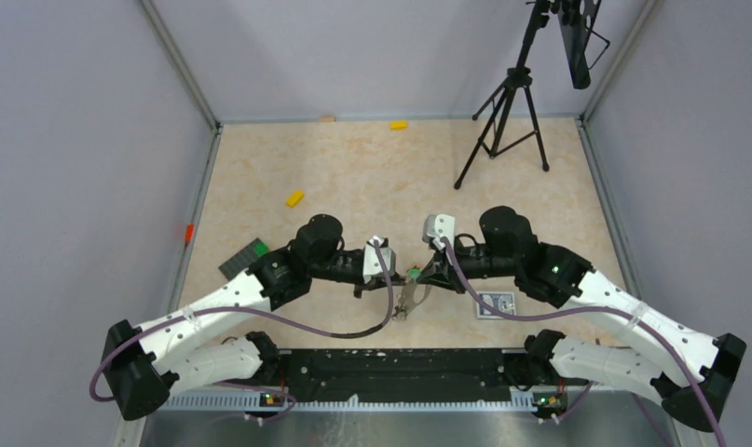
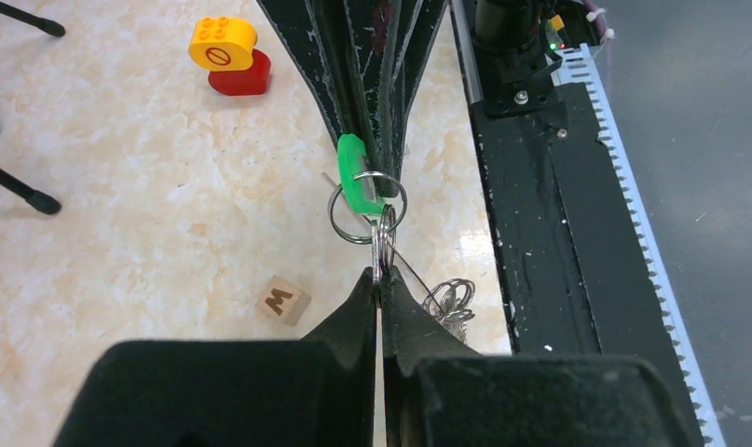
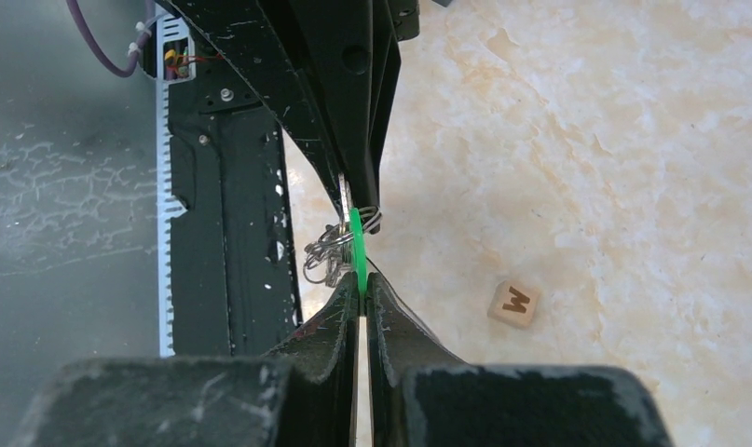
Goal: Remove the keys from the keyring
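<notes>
Both grippers meet above the table's near middle. My right gripper (image 3: 361,279) is shut on the flat bright green key head (image 3: 357,244), which also shows in the left wrist view (image 2: 355,173). My left gripper (image 2: 379,276) is shut on a silvery split ring seen edge-on (image 2: 382,244). That ring links to a round wire ring of the keyring (image 2: 346,226) threaded through the green head. A bunch of silvery rings and keys (image 2: 449,300) hangs below on a thin wire; it also shows in the right wrist view (image 3: 327,253). In the top view the green head (image 1: 414,273) sits between the two grippers.
A small wooden cube marked W (image 2: 282,301) lies on the table below the grippers. A yellow-and-red brick (image 2: 230,56), two yellow bricks (image 1: 295,197) (image 1: 399,124), a green plate (image 1: 244,258) and a small card (image 1: 496,304) lie around. A black tripod (image 1: 502,112) stands back right. The black base rail (image 2: 540,233) runs along the near edge.
</notes>
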`<state>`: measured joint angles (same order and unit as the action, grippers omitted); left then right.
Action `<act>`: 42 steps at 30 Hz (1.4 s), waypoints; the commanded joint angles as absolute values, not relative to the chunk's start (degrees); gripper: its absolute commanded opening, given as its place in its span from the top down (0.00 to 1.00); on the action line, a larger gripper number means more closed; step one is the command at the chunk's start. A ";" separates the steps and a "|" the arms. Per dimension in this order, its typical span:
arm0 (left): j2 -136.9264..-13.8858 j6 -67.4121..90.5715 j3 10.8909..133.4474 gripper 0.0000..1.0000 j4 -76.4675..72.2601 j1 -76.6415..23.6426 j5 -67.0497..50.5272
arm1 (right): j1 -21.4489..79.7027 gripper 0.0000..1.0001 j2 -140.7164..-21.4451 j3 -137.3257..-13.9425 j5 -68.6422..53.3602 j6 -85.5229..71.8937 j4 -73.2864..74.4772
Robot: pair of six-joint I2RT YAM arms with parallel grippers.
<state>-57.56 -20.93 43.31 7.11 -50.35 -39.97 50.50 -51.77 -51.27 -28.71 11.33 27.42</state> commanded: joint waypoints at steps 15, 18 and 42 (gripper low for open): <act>-55.63 -47.50 53.46 1.00 19.60 -50.54 -34.18 | 50.77 1.00 -49.84 -54.75 -23.72 26.57 25.25; -54.76 -52.99 53.95 1.00 19.67 -50.54 -35.15 | 50.72 1.00 -49.05 -55.22 -22.37 31.81 23.71; -58.37 -64.92 57.11 1.00 17.82 -50.54 -37.26 | 50.76 1.00 -48.92 -55.99 -23.77 59.72 16.78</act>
<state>-57.82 -63.86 55.35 18.85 -50.39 -35.09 50.74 -49.39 -53.06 -22.48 53.65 20.12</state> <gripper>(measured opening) 0.006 0.009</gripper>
